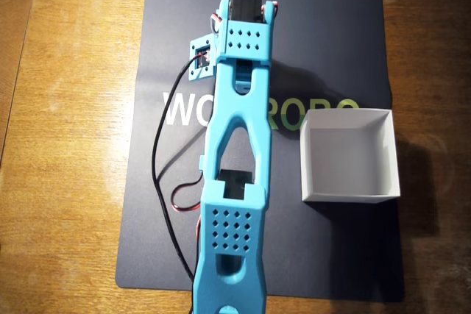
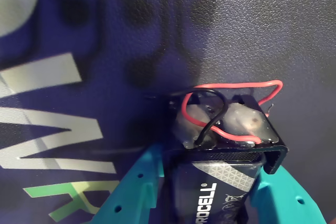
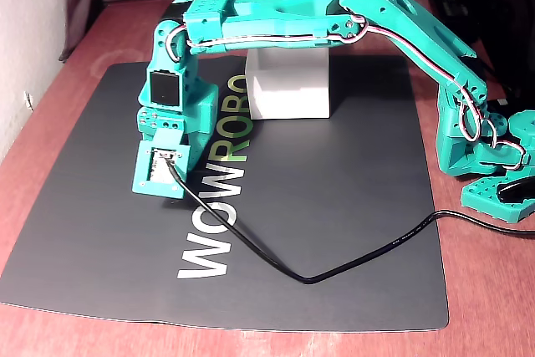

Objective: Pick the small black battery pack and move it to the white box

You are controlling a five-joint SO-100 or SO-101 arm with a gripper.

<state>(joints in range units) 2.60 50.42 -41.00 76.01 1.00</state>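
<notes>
In the wrist view the small black battery pack, holding a Duracell cell with red and black wires looped at its end, sits between my two teal fingers. My gripper is shut on it, close over the dark mat. In the overhead view my arm hides the pack and the jaws. The white box stands open and empty to the right of the arm. In the fixed view my wrist points down at the mat's left part, with the white box behind it.
A dark mat with "WOWROBO" lettering covers the wooden table. A black camera cable runs across the mat from the wrist. The arm base stands at the right in the fixed view.
</notes>
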